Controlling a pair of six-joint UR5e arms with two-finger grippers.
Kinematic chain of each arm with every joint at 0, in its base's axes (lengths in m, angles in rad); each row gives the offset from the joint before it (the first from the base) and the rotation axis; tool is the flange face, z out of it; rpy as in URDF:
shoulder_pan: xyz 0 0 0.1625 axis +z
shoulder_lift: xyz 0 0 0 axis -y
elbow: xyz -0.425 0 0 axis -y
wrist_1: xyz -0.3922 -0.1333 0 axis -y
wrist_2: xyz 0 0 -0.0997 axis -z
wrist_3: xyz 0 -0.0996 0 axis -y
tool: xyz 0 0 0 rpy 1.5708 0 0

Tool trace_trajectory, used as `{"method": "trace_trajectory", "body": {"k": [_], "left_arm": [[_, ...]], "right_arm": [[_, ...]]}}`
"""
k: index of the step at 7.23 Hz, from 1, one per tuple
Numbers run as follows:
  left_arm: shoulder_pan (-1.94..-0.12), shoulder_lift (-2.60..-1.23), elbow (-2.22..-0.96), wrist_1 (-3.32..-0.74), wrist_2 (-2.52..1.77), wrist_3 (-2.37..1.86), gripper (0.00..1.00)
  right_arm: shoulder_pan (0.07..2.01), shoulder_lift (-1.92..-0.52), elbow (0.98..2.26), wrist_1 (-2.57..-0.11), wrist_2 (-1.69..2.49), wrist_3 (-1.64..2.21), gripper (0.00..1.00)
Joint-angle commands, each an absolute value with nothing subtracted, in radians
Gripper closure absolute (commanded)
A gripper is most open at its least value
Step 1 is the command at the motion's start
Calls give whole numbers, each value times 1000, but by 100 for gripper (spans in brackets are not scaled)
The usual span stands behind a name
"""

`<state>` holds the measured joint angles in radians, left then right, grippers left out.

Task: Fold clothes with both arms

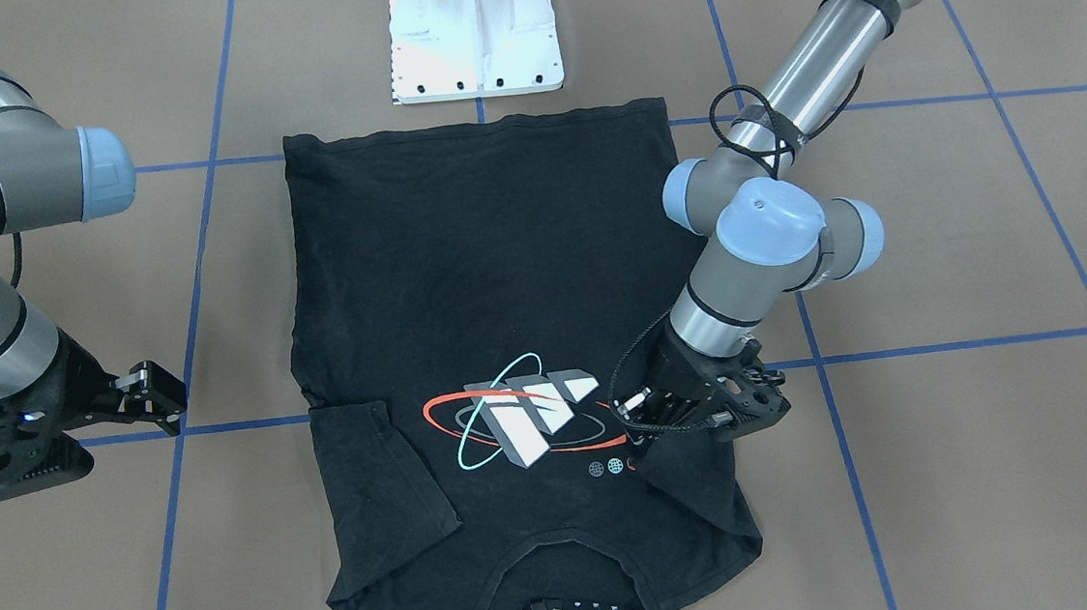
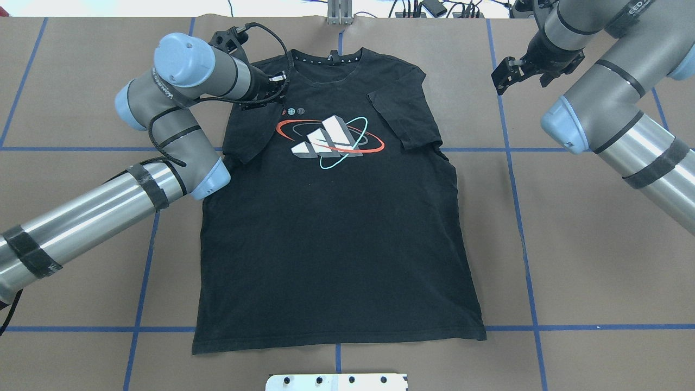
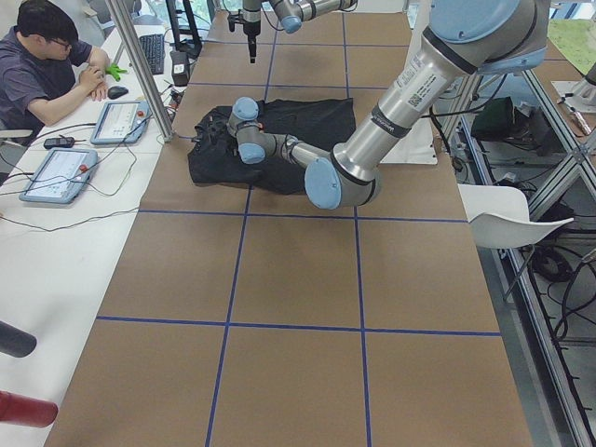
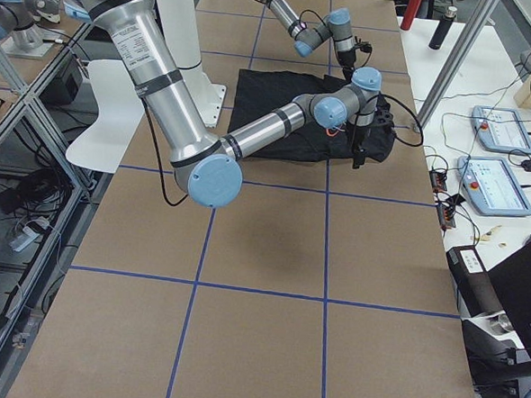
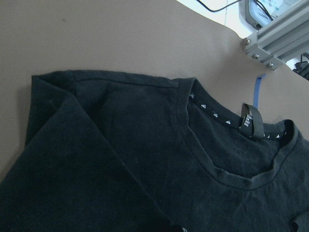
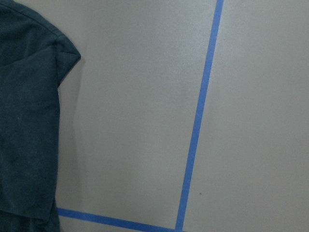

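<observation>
The left gripper (image 2: 274,92) sits low at the upper left of the overhead view, over the left sleeve (image 2: 247,136), which lies turned in onto the chest. Its jaws are hidden by the wrist and a loop of black cable (image 2: 271,41), so I cannot tell how wide they stand or whether they pinch cloth. Its wrist view shows only the sleeve edge and the collar (image 5: 227,169). The right gripper (image 2: 504,75) hangs at the upper right of that view over bare table (image 2: 570,244), just off the shirt's side and gripping nothing I can see. Its opening cannot be read either. The black T-shirt (image 2: 336,233) lies flat and print-up in the middle of the frame, with the collar at the top and the hem at the bottom beside the white pedestal (image 2: 336,382). Its right sleeve (image 2: 404,117) is also folded inward beside the logo (image 2: 328,141). The risk I see is at the left gripper. If a finger or the cable loop catches cloth as the arm lifts away, the sleeve would flip back out or the shoulder would drag askew. With the right gripper off the cloth, nothing pins the far side, so any pull could slide the whole shirt across the smooth paper.
</observation>
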<state>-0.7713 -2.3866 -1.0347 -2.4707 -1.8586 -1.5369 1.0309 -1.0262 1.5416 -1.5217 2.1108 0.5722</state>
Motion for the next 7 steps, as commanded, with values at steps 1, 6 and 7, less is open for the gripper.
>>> {"method": "trace_trajectory", "body": {"k": [1, 6, 7], "left_arm": [[-753, -2404, -1016, -2473, -1790, -1549, 100], [-767, -2355, -1113, -2448, -1903, -1409, 0], [-767, -2279, -1199, -2447, -1951, -1378, 0]], "right_arm": [[1031, -1026, 1542, -1522, 2111, 572, 1], [1020, -1040, 1571, -1522, 2117, 655, 1], [988, -1069, 1633, -1522, 2117, 739, 1]]}}
